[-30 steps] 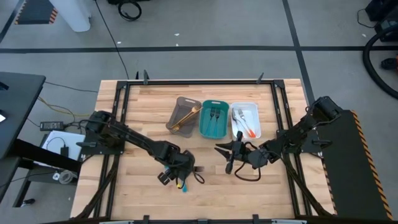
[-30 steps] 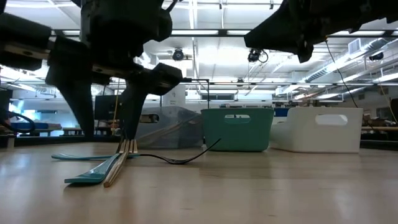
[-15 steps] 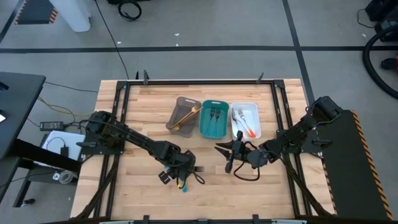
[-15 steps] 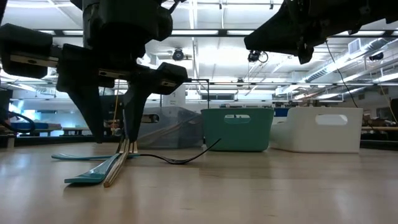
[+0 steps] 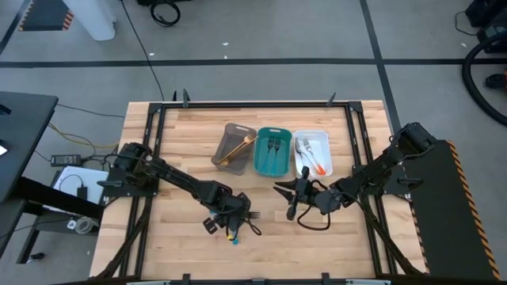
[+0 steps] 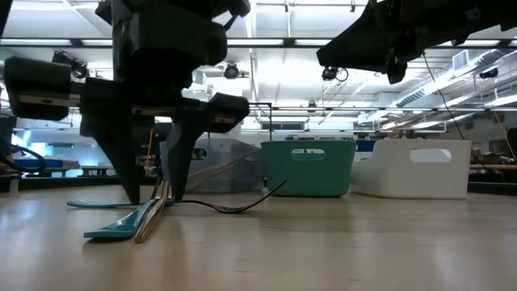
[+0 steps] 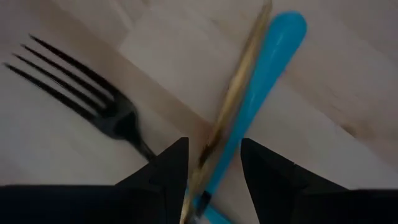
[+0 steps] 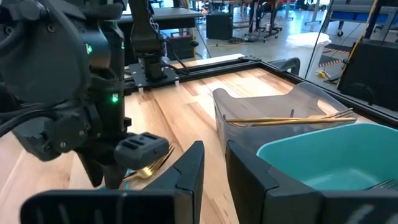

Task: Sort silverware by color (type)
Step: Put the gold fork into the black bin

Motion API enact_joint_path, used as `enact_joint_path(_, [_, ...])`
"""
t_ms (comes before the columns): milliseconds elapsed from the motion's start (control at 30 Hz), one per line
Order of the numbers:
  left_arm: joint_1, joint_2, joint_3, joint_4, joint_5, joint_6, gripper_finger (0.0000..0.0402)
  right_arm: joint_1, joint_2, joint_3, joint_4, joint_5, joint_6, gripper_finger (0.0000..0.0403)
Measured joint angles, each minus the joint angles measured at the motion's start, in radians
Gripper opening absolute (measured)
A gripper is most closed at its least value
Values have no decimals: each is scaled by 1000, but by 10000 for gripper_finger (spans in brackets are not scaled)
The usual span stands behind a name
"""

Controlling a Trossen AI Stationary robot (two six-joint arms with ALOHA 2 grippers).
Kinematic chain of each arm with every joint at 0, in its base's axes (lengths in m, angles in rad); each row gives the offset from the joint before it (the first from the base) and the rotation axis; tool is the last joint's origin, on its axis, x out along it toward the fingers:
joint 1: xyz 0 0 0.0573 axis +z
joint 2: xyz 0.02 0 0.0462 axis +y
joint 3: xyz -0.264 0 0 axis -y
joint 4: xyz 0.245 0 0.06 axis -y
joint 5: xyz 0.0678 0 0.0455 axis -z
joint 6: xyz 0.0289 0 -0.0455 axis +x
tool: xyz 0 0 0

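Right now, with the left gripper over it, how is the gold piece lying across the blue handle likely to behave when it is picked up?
The gold piece looks thin and rigid, so probably stiff and light. It rests across the blue handle, so pinching may drag or tip that one too. Its smooth, slim shaft could slip or pivot between the left gripper fingers, which straddle it.

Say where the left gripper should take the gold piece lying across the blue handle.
Grip the gold piece mid-shaft, from straight above, fingers either side. It is slim and rests on the blue handle, probably leaving slight clearance. The left gripper already straddles it.
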Motion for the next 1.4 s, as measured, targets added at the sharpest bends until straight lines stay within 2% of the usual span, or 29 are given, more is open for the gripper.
enact_joint_path(500, [22,12,2,-9,44,-6,153,0,1,0,-20,-1,13,75])
enact_joint_path(1400, [29,11,2,-11,57,-8,45,0,1,0,-18,0,7,75])
